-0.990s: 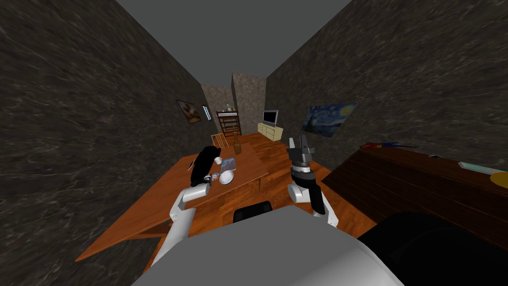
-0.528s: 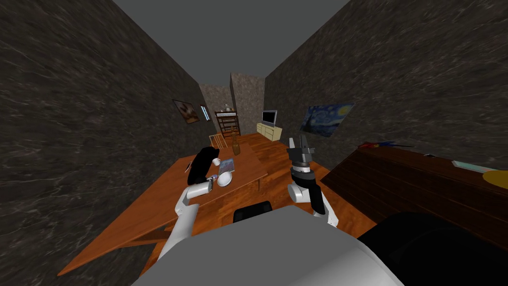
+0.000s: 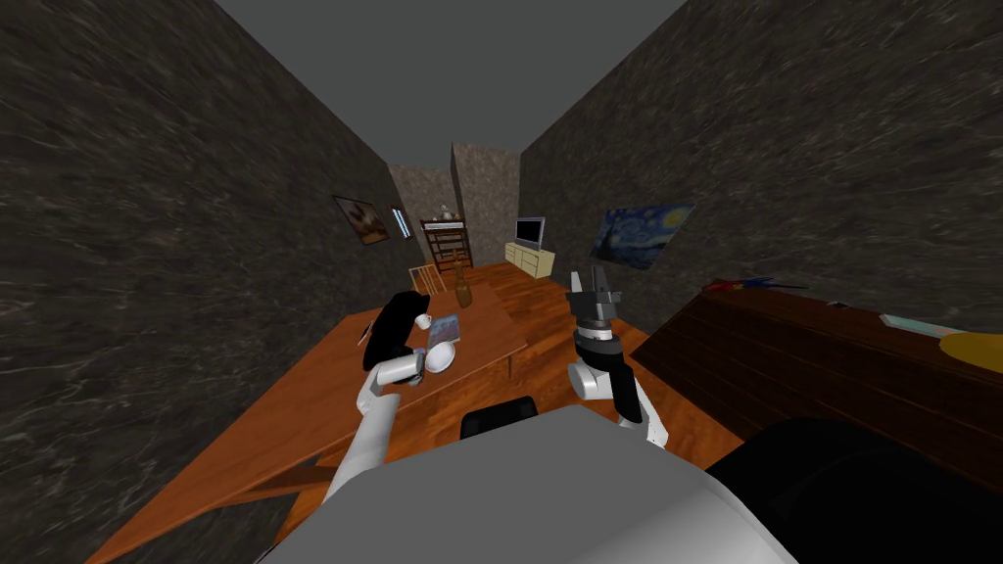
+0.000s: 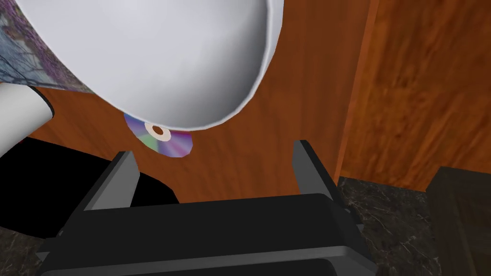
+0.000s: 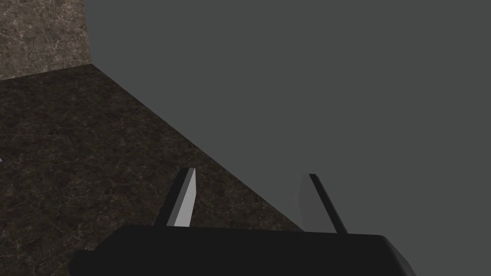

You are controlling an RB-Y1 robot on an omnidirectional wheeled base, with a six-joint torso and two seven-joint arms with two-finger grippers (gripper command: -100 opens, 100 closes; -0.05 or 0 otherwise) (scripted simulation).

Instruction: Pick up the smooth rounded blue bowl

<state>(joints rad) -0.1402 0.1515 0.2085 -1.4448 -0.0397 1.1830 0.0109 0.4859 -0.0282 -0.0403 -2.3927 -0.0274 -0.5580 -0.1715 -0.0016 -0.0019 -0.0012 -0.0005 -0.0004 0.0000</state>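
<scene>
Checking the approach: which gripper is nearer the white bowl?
Left. The left gripper is open just short of the bowl, above the table; the right gripper is raised well off to the side, beyond the table's edge.

Bowl on table, disc beside it

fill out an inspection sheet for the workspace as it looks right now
surface: wooden table, with things grouped at its end near the robot.
job's things: bowl, drawn white rather than blue, sits on the table just ahead of the left gripper, not gripped.
clutter: shiny disc partly hidden by the bowl; mug, magazine and brown bottle beyond.
grippers: left gripper open, short of the bowl; right gripper open, raised beside the table, holding nothing.
cables: nothing seen.
surroundings: dark walls, painting, television, dark wooden cabinet.
</scene>
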